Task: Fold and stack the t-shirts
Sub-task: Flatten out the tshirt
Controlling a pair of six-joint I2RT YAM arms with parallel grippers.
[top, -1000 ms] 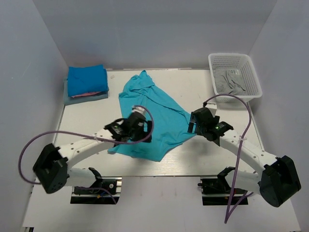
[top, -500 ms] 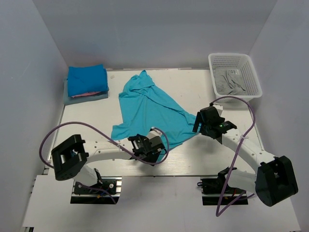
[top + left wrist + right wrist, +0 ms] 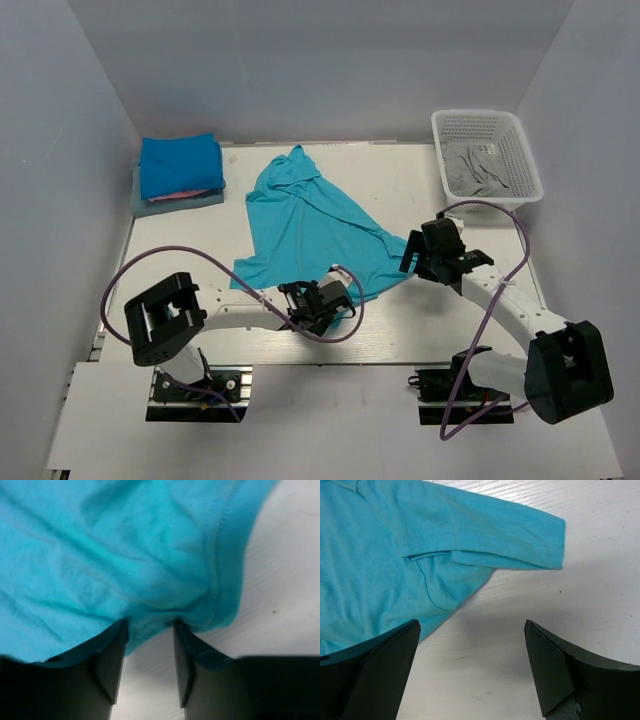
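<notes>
A: Where to look for the turquoise t-shirt (image 3: pixel 305 220)?

B: Mid-table (image 3: pixel 400 178). Spread out but rumpled, with the neck toward the far edge and the hem toward the arms.

A: And at the left gripper (image 3: pixel 325 300)?

B: Down low at the near hem. About half open and closing, with a bunched fold of the turquoise fabric between the fingers (image 3: pixel 107 665), not yet nipped, as seen from the left wrist.

A: Same for the right gripper (image 3: pixel 412 258)?

B: No. Spread wide, gripping nothing. Hanging over bare white surface just beside a short sleeve (image 3: pixel 510 535), at the right edge of the cloth.

A: Anything else to note?

B: At the far left corner, a stack of folded tees (image 3: pixel 180 168): deep blue on top, a pink edge beneath, pale grey-blue at the bottom, so 3 layers. At the far right, 1 grey garment (image 3: pixel 475 170) crumpled inside the white basket (image 3: pixel 495 200), well apart from both grippers.
</notes>
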